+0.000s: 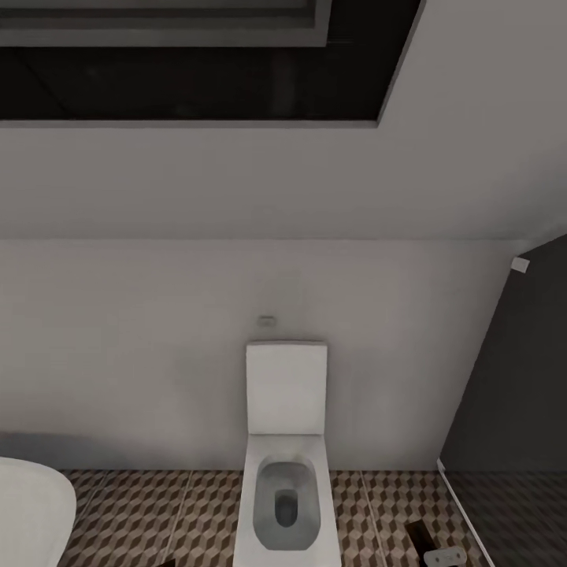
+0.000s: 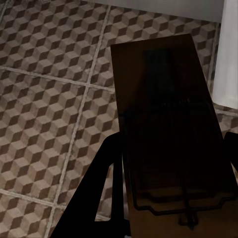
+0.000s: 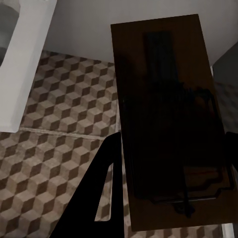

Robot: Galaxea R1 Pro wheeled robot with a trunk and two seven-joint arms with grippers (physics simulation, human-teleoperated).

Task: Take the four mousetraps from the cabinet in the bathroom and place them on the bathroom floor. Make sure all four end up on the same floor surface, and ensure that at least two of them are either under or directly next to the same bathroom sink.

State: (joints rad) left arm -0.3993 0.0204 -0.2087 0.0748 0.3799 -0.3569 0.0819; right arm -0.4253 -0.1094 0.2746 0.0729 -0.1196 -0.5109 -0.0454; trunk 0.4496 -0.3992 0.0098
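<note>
Two mousetraps: left gripper [image 2: 171, 163] clamps one mousetrap [image 2: 168, 124], right gripper [image 3: 171, 163] clamps another [image 3: 166, 119]; open bathroom floor [image 2: 44, 114] below both.

I see a white toilet [image 1: 287, 472] dead ahead, against the white wall [image 1: 157, 354]. Its square tank [image 1: 286, 386] touches the wall; the bowl [image 1: 287, 504] is open, grey inside. A small plate [image 1: 267, 320] sits on the wall just above the tank. A rounded white tub edge [image 1: 31, 512] shows at my lower left. To the right I get a dark grey panel [image 1: 520, 378] with a small white fitting [image 1: 520, 264] near its top corner. Overhead, a dark recess [image 1: 197, 79] with a grey frame.
</note>
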